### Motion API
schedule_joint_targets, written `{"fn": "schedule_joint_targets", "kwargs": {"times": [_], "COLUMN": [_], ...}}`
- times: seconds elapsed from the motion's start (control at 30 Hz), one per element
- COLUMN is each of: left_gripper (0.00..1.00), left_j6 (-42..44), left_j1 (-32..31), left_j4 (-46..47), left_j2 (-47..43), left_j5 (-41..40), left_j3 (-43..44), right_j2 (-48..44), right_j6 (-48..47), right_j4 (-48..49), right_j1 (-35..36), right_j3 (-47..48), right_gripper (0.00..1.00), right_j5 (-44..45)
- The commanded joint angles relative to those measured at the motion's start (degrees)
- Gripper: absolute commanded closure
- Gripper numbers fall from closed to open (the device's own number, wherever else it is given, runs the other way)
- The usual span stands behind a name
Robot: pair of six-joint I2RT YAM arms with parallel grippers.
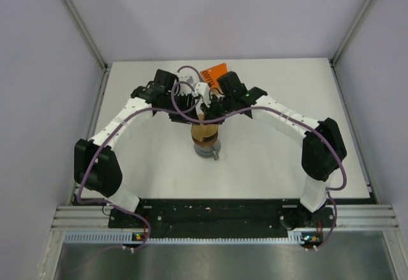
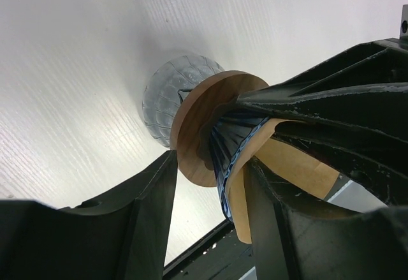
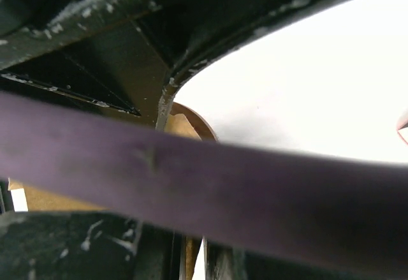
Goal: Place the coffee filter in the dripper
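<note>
Two grippers at tabletop (image 1: 146, 178) centre: coffee filter (image 2: 299, 168) partly inside dripper (image 2: 229, 143), free edge toward right gripper (image 1: 211, 109), closed on it; left gripper (image 2: 213, 229) half-spread astride rim, grip unconfirmable. Seat along cone axis.

I see matt tan paper for the coffee filter (image 2: 296, 168), ribbed blue plastic for the dripper (image 2: 231, 145), a smooth wood-like ring (image 2: 194, 127), a faintly grained white table (image 2: 70, 69).

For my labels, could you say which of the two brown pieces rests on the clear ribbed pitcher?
The dark brown flat ring, between pitcher and blue ribbed cone; the lighter tan paper filter sits at the cone's wide rim.
</note>
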Motion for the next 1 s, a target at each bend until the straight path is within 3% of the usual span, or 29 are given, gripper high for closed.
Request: {"fn": "schedule_joint_targets", "kwargs": {"times": [0.0, 0.07, 0.17, 0.3, 0.57, 0.8, 0.87, 0.97], "left_gripper": [0.49, 0.49, 0.49, 0.49, 0.49, 0.49, 0.49, 0.49], "left_j6": [1.52, 1.52, 1.69, 1.61, 1.17, 0.90, 0.99, 1.25], "left_j1": [-0.06, 0.03, 0.03, -0.06, -0.15, -0.15, -0.06, -0.06], "left_j4": [3.03, 3.38, 3.30, 3.39, 4.00, 4.26, 4.18, 4.00], "left_j2": [-2.03, -2.38, -2.74, -2.91, -3.18, -3.18, -3.26, -3.53], "left_j5": [-0.31, -0.49, -0.75, -0.75, -0.05, 0.30, 0.04, -0.75], "left_j3": [-0.60, -0.95, -1.13, -1.31, -2.45, -2.36, -2.45, -2.45], "right_j2": [1.88, 1.70, 1.88, 3.37, 4.70, 4.25, 4.34, 3.90], "right_j6": [-3.29, -2.76, -2.06, -0.13, 0.41, -0.12, 0.14, 0.23], "right_j4": [-2.21, -2.47, -2.73, -3.17, -4.23, -4.32, -4.41, -4.40], "right_j1": [0.58, 0.58, 0.49, 0.05, -0.04, 0.05, -0.04, 0.05], "right_j3": [0.19, 0.27, 0.01, 0.19, 1.50, 1.24, 1.07, 1.07], "right_gripper": [1.00, 0.71, 0.60, 0.63, 1.00, 1.00, 0.82, 0.70], "right_j5": [4.78, 4.78, 3.82, 3.55, 2.85, 2.67, 2.94, 3.02]}}
